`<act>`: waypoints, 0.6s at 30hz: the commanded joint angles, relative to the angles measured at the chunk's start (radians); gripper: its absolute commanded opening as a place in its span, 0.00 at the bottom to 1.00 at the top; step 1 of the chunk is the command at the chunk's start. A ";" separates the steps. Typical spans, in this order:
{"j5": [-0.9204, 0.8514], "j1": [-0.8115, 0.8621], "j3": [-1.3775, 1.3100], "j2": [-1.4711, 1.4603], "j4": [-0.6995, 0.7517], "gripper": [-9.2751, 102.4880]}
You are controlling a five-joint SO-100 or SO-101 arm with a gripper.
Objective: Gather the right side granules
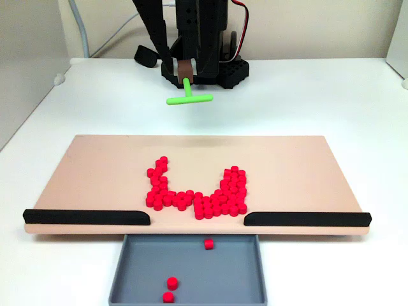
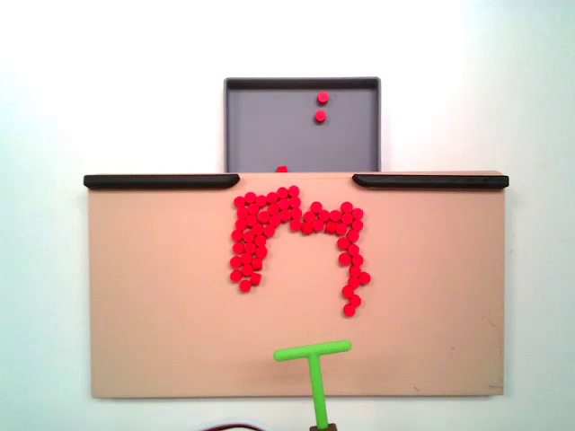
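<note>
Granules (image 1: 197, 191), small glossy red plastic cylinders, lie in a loose U on the tan board (image 1: 95, 172), well ahead of the hand (image 1: 185, 69) and lower than it, near the board's far edge as counted from the arm. The hand is closed on the brown block at the stem end of the green T-shaped tool (image 1: 189, 97), whose crossbar hangs just past the fingers, above the counter (image 1: 306, 95) in one fixed view and over the board's near edge in the other (image 2: 313, 351); whether the bar touches the surface I cannot tell. Judging by their look, the granules are light, hard and slick: they should slide and roll at a nudge, scatter if struck fast, and are far too small to pinch one at a time, so the sensible hold is none at all, only the crossbar laid flat behind them as a rake. Beyond the pile, two black rails (image 1: 86, 217) (image 1: 306, 218) line the far edge with a gap between them, and past that gap sits the grey tray (image 1: 191, 293) with three granules (image 1: 171, 283) already inside. In the view facing the arm, the arm of the U on the right side is thick and sits just beside the right rail's inner end, so strays could lodge against it. Nothing stands between tool and pile, only bare board.
</note>
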 commanded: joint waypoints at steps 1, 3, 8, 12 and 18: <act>0.005 0.000 -0.005 0.011 0.006 0.08; 0.006 0.000 -0.005 0.009 0.006 0.08; 0.011 0.000 -0.005 0.008 0.006 0.08; 0.017 0.000 -0.005 0.008 0.006 0.08; 0.034 0.000 -0.005 0.011 0.006 0.08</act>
